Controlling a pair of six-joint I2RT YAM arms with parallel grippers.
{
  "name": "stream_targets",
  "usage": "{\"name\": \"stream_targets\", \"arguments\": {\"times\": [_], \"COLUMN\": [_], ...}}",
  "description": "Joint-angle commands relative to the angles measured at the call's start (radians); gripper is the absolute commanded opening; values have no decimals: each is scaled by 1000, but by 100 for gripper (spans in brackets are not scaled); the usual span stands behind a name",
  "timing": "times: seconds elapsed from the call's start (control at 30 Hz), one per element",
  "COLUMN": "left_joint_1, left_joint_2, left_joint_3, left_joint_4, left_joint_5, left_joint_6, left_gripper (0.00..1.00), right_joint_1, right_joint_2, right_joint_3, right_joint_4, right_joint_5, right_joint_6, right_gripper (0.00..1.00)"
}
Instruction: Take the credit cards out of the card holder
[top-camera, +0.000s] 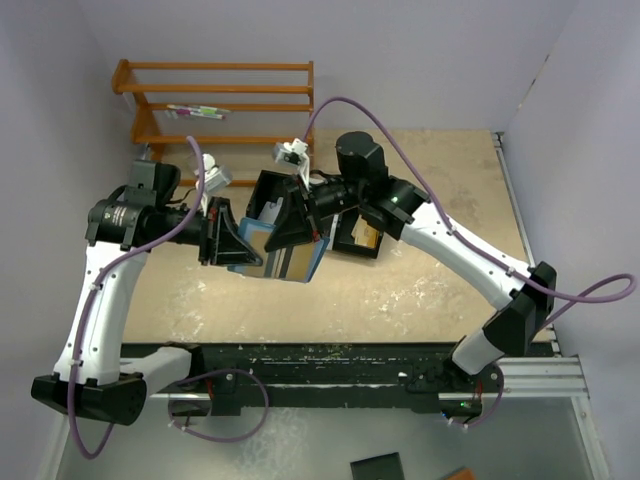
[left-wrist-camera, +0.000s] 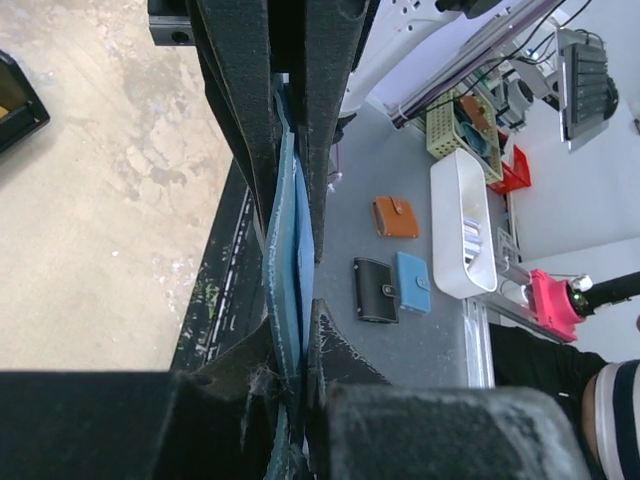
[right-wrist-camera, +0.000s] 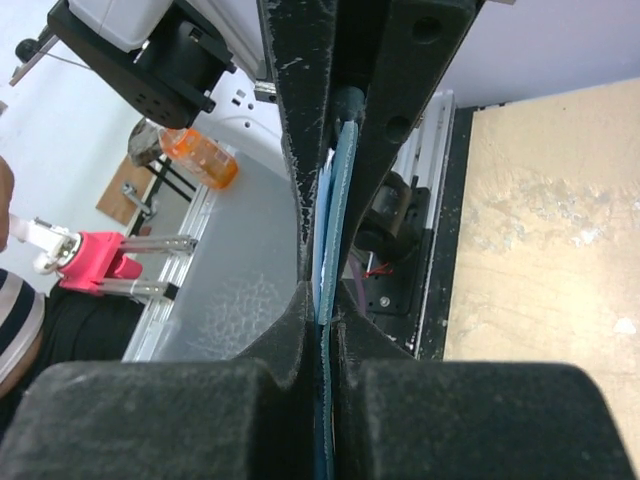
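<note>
The blue card holder (top-camera: 262, 256) hangs in the air over the middle of the table, held between both grippers. My left gripper (top-camera: 228, 240) is shut on its left flap and my right gripper (top-camera: 296, 226) is shut on its right flap. A pale tan-grey inner face (top-camera: 285, 263) shows between them; I cannot tell whether it is a card or a pocket. In the left wrist view the holder (left-wrist-camera: 288, 250) is edge-on between my left gripper's (left-wrist-camera: 300, 325) jaws. In the right wrist view the holder (right-wrist-camera: 337, 210) is pinched in my right gripper (right-wrist-camera: 322, 305). A gold-tan card (top-camera: 367, 236) lies in the black tray (top-camera: 345, 243).
A wooden rack (top-camera: 220, 100) stands at the back left of the table. The black tray sits just right of the held holder. Off the table, the left wrist view shows an orange wallet (left-wrist-camera: 396, 216), a black wallet (left-wrist-camera: 376, 290), a blue wallet (left-wrist-camera: 412, 282) and a white bin (left-wrist-camera: 462, 225).
</note>
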Motion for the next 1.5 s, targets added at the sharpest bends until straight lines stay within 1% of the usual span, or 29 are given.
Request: {"name": "stream_targets", "arguments": {"times": [0.0,0.03,0.1,0.13,0.2,0.27,0.3,0.37,0.4,0.5,0.57,0.6,0.73,0.83,0.93,1.07,1.13,1.2,1.23,1.27,1.3,1.37,1.4,1.47], "left_joint_1": [-15,-14,-14,-13,-14,-14,-14,-14,-14,-14,-14,-14,-13,-14,-14,-14,-14,-14,-14,-14,-14,-14,-14,-14], "left_joint_2": [-9,-18,-53,-77,-144,-209,-231,-266,-271,-270,-275,-280,-300,-302,-304,-312,-310,-304,-300,-296,-293,-288,-285,-279], "left_joint_3": [49,40,15,-2,-62,-112,-128,-154,-159,-166,-188,-203,-251,-249,-249,-248,-249,-244,-240,-236,-233,-232,-231,-229], "left_joint_4": [19,64,204,272,451,577,618,687,701,724,775,816,977,1003,1008,971,981,983,975,963,953,944,941,931], "left_joint_5": [25,11,-23,-45,-82,-100,-108,-108,-109,-110,-103,-101,-110,-129,-127,-160,-149,-133,-123,-112,-101,-73,-57,-29], "left_joint_6": [18,-37,-138,-200,-341,-428,-462,-520,-540,-589,-664,-704,-854,-890,-892,-851,-866,-878,-876,-872,-869,-867,-866,-858], "left_gripper": [29,46,70,79,93,98,99,99,99,94,90,88,84,78,72,50,37,22,16,12,8,4,2,1], "right_joint_1": [10,9,3,1,-1,-1,0,0,0,17,43,61,139,181,217,242,251,252,253,253,247,211,177,85], "right_joint_2": [-28,-39,-68,-88,-136,-195,-233,-315,-340,-381,-387,-386,-373,-362,-349,-322,-319,-329,-338,-346,-356,-373,-371,-348], "right_joint_3": [23,11,-18,-42,-97,-171,-221,-341,-393,-526,-576,-607,-629,-646,-658,-679,-684,-691,-696,-697,-697,-686,-664,-603], "right_joint_4": [-10,3,58,115,259,394,458,680,761,973,1054,1066,1094,1137,1151,1208,1212,1194,1181,1132,1103,1033,987,870], "right_joint_5": [-3,1,69,114,243,392,471,631,691,824,889,924,1006,1040,1064,1063,1063,1059,1057,1016,982,874,778,528], "right_joint_6": [-25,-19,24,64,151,253,286,382,428,558,599,601,581,588,588,622,624,618,613,609,615,602,599,583], "right_gripper": [0,0,0,0,0,0,0,0,0,0,0,0,0,0,0,0,0,0,0,0,4,17,28,50]}}
